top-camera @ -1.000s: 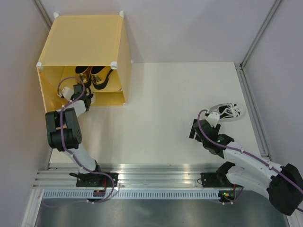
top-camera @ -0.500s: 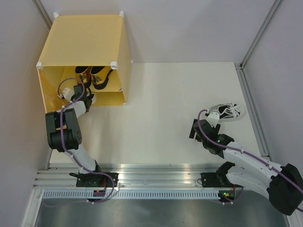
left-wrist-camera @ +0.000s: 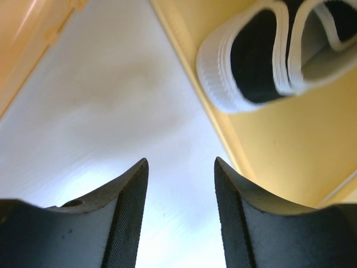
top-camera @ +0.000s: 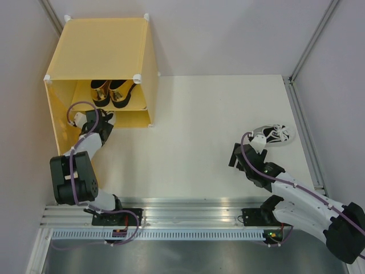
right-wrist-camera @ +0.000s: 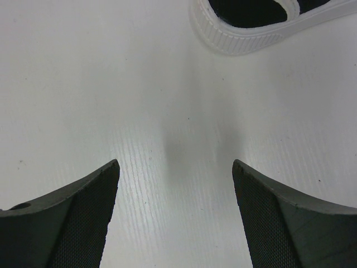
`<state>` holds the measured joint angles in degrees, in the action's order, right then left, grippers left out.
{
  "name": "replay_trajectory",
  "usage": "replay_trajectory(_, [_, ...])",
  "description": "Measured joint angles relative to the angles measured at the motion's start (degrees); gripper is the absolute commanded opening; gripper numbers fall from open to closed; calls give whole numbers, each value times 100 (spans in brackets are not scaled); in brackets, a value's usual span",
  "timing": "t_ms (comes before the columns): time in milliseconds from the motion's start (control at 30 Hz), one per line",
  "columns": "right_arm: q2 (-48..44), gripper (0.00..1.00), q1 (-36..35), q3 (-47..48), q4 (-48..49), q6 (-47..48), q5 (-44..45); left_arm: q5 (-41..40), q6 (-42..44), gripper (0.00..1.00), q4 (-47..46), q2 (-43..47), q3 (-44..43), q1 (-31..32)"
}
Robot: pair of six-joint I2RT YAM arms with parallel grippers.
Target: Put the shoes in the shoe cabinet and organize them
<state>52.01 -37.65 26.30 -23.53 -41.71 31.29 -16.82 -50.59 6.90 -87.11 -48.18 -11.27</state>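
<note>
The yellow-orange shoe cabinet [top-camera: 97,45] stands at the table's far left, its open front facing me. Two gold loafers [top-camera: 109,92] sit side by side on its inner shelf. One white sneaker [left-wrist-camera: 251,61] lies on the cabinet's yellow floor [left-wrist-camera: 279,151], heel toward the front edge. My left gripper [top-camera: 104,121] is just in front of that lower compartment, open and empty [left-wrist-camera: 181,162] over the white table. The other white sneaker [top-camera: 274,134] lies on the table at the right; its heel shows in the right wrist view [right-wrist-camera: 251,28]. My right gripper [top-camera: 258,144] is open and empty [right-wrist-camera: 174,163], just short of that heel.
White walls close in the table at the left, back and right. A metal rail [top-camera: 305,123] runs along the right edge, just beyond the right sneaker. An aluminium frame [top-camera: 182,208] lines the near edge by the arm bases.
My left arm has drawn back from the cabinet's lower compartment, its elbow moving toward me, so the loafers show more fully. The right arm has barely moved.
</note>
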Motion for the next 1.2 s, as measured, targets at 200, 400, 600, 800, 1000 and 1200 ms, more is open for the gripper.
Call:
replay_trajectory(200, [-35,87,0,275,-205,-4,111,564,61,79,474,1266,566,0])
replay_trajectory(400, [-31,88,7,627,-444,-4,415,1300,433,100,1231,2656,730,9])
replay_trajectory(600, [136,91,107,1049,-767,0,953,2074,1344,100,1784,3963,546,9])
replay_trajectory(800, [595,98,573,1528,-1067,-4,1349,3056,2149,100,2052,4673,431,94])
replay_trajectory(1000, [1045,98,1718,1825,-1040,-94,1281,3202,2809,100,2105,5272,560,979])
replay_trajectory(1200, [1644,97,2900,1864,-791,-289,772,3051,3185,100,2044,5899,1134,1641])
